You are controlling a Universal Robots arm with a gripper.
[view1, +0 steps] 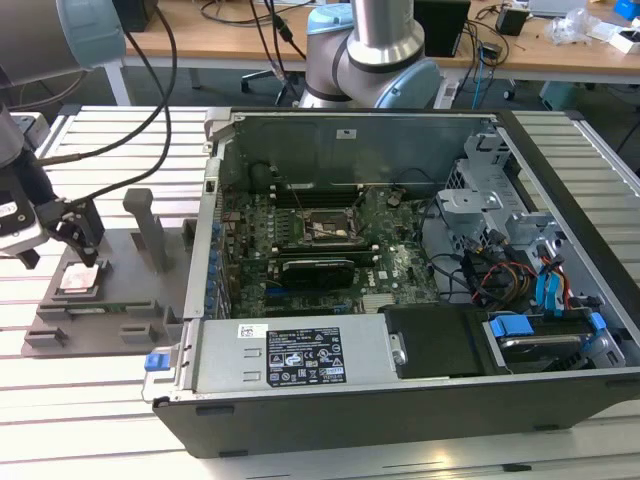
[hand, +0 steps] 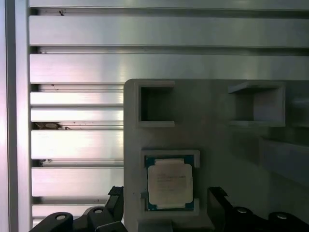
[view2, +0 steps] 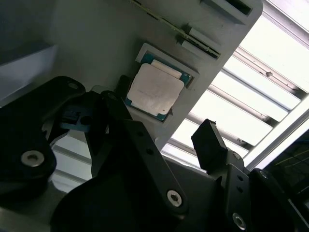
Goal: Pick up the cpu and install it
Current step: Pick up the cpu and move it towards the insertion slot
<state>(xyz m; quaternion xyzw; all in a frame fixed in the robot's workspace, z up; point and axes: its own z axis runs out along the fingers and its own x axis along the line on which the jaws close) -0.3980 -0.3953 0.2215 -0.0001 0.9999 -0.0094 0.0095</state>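
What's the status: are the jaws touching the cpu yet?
Apart. First wrist view: bare tray shows between the cpu and each open jaw.

No writing can be made out anywhere. In the exterior view, a black label point(view1: 305, 357) crowded with pale lines and small symbols sits on the metal box point(view1: 220, 362) along the near wall of the computer case point(view1: 400, 412). A small white sticker point(view1: 252, 331) sits just beside its upper corner. Both are too fine to read. In the first wrist view the cpu point(hand: 170, 182) carries faint rows of print on its metal top, likewise illegible.
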